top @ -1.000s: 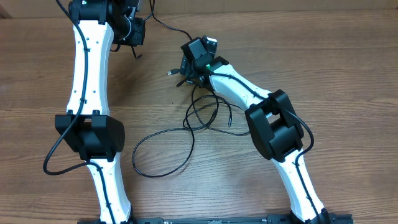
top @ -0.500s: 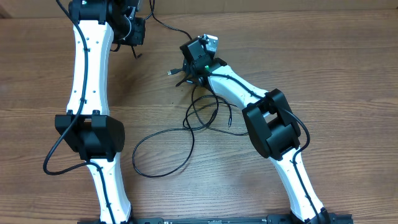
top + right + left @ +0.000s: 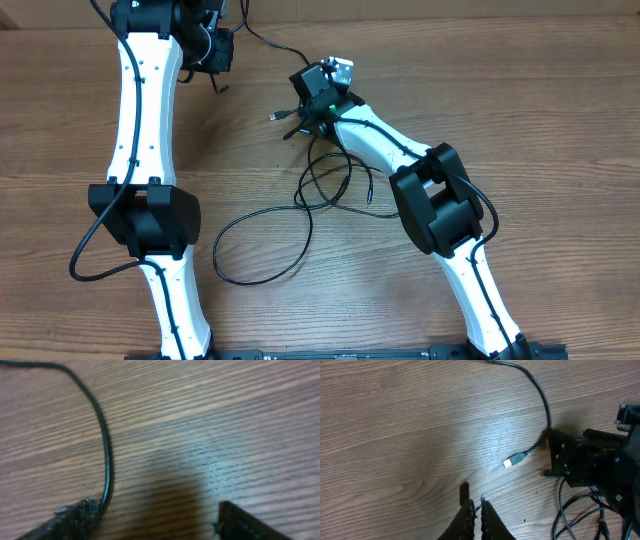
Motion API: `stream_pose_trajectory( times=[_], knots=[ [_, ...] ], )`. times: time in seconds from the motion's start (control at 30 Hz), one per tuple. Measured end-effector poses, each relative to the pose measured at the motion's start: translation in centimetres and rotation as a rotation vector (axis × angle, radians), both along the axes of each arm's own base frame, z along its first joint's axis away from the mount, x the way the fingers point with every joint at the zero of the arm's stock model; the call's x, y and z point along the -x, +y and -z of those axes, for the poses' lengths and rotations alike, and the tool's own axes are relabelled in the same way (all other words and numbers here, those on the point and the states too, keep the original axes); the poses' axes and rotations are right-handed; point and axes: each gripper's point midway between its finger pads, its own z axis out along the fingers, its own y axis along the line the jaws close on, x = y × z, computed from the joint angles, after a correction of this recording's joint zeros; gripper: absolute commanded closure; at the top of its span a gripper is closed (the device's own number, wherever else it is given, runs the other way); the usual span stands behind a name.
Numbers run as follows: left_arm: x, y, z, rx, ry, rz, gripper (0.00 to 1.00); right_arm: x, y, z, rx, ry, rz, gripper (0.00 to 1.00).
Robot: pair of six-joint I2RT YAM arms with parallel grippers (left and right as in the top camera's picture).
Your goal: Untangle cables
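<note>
Left hand (image 3: 476, 506) hasn't budged in the last second. It sits far-left on the worktop (image 3: 560, 120), fingers pinched together with nothing between them, tips over bare wood. Centre of the worktop, the cables (image 3: 322, 178) show no visible shift either. A big loose loop (image 3: 258, 250) lies nearest the robot, and a tighter knot (image 3: 330, 165) of crossing loops above it runs up under the right wrist. One strand (image 3: 544, 406) sweeps off to the far edge past the left hand, and it appears to end in the silver-tipped plug (image 3: 508, 463). That plug lies flat on the wood just left of the right hand, well apart from the left fingers. Only real change is on the right: forearm and elbow crept slightly left and the wrist rolled a bit, so the right hand (image 3: 152, 519) is re-aimed at the top end of the knot. Its jaws stand wide apart with bare wood between them. The strand runs up against one finger (image 3: 75, 515) but isn't clamped. My read: a re-aim, not a pull, so no untangling progress this second and the knot is fully crossed as before. Likely next is closing on that strand near the plug end. Risk: the strand sits at the finger's edge, not centred, so it could slip out as the jaws close.
</note>
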Motion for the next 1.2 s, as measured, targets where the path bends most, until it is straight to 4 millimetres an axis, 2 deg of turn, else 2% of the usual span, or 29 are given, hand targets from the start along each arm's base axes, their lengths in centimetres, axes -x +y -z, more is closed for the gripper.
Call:
stream_pose_trajectory(
  times=[0.07,0.23,0.43,0.73,0.9,0.97,1.03,1.2],
  knots=[
    [0.0,0.0,0.0,-0.001,0.000,0.002,0.96,-0.1,0.3,-0.1,-0.007,-0.008,-0.005,0.11],
    [0.0,0.3,0.0,-0.019,-0.002,0.002,0.96,-0.3,1.5,-0.4,-0.042,-0.024,-0.037,0.10],
    [-0.4,1.3,-0.1,-0.030,-0.015,-0.021,0.96,-0.3,5.3,-1.3,-0.173,-0.023,-0.174,0.10],
    [-0.5,3.7,-0.1,-0.038,-0.017,-0.066,0.94,-0.2,8.3,-2.4,-0.288,-0.041,-0.279,0.10],
    [-0.5,3.8,-0.1,-0.042,-0.017,-0.070,0.94,-0.3,10.0,-3.5,-0.355,-0.067,-0.336,0.09],
    [-0.5,3.8,-0.1,-0.042,-0.017,-0.070,0.94,-0.2,10.5,-3.8,-0.366,-0.075,-0.348,0.09],
    [-0.5,3.8,-0.1,-0.042,-0.017,-0.070,0.87,0.0,10.6,-3.7,-0.364,-0.071,-0.352,0.09],
    [-0.5,3.8,-0.1,-0.041,-0.017,-0.071,0.87,0.1,10.4,-3.5,-0.346,-0.067,-0.342,0.09]
  ],
)
